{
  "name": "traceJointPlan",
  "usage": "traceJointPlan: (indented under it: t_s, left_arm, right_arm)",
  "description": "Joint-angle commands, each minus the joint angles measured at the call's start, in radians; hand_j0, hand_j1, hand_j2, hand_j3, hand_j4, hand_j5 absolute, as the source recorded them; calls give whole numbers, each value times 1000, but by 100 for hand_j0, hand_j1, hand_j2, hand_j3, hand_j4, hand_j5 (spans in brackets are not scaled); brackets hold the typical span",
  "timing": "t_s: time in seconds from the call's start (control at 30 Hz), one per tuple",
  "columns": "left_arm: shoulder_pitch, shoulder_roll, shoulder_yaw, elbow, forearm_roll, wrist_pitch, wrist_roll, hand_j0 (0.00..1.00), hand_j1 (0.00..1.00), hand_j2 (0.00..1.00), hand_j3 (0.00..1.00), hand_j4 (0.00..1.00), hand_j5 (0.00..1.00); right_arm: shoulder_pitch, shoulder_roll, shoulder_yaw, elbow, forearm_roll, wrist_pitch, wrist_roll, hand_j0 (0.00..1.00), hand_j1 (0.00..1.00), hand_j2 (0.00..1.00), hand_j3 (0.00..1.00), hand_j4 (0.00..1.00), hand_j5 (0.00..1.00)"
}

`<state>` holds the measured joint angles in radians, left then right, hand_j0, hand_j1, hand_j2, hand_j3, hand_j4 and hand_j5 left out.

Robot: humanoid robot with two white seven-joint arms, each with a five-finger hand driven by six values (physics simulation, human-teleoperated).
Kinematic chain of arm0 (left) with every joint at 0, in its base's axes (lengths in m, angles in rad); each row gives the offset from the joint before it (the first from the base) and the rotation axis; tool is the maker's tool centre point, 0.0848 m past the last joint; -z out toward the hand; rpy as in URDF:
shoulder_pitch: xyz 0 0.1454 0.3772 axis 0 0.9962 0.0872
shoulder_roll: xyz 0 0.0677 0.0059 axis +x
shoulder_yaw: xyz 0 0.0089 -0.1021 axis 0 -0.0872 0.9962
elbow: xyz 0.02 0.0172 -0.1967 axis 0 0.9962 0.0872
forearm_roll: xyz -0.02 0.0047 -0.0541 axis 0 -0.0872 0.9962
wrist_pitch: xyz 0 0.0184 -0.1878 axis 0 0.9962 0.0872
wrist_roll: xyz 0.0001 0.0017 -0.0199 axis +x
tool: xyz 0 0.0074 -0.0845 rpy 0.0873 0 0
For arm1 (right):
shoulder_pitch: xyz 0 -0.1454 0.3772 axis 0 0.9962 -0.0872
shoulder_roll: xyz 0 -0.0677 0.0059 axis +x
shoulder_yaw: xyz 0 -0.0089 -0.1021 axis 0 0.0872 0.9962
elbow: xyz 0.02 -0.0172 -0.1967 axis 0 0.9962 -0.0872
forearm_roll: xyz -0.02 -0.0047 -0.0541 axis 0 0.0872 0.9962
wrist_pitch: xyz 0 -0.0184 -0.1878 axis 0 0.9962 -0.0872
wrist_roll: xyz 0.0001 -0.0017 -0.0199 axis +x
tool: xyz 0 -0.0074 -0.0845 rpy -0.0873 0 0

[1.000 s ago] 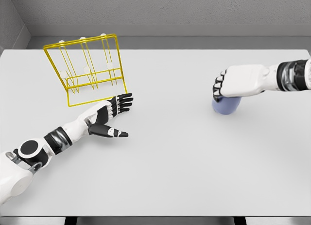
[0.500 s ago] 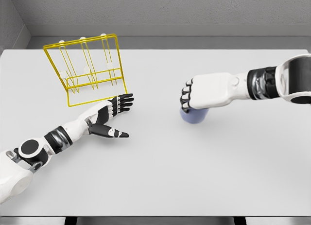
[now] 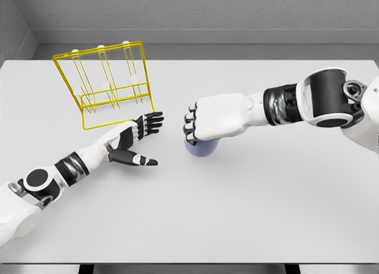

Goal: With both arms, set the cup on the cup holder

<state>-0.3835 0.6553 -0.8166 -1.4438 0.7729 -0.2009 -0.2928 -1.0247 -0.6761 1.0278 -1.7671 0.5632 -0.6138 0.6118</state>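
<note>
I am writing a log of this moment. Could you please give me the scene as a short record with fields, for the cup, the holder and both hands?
cup: bluish cup, mostly hidden under the right hand, near the middle of the white table
cup holder: yellow wire rack, at the far left of the table, no cup on it
right hand: right hand, fingers curled around the cup from above
left hand: left hand, open, fingers spread, holds nothing, just in front of the rack
handover: not yet done, the hands are apart

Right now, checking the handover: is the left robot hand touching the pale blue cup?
Apart. The head view shows bare white table between the open left robot hand and the pale blue cup, which the right robot hand grips from above.
</note>
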Motion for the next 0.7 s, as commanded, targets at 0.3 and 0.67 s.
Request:
traceJointPlan:
  t_s: [0.3, 0.67]
  left_arm:
    - [-2, 0, 2, 0, 5, 1, 3, 100, 100, 100, 100, 100, 100]
    - [-2, 0, 2, 6, 5, 1, 3, 100, 100, 100, 100, 100, 100]
  right_arm:
    - [-2, 43, 28, 0, 12, 3, -1, 64, 64, 64, 64, 64, 64]
    - [0, 32, 14, 1, 21, 3, -1, 100, 100, 100, 100, 100, 100]
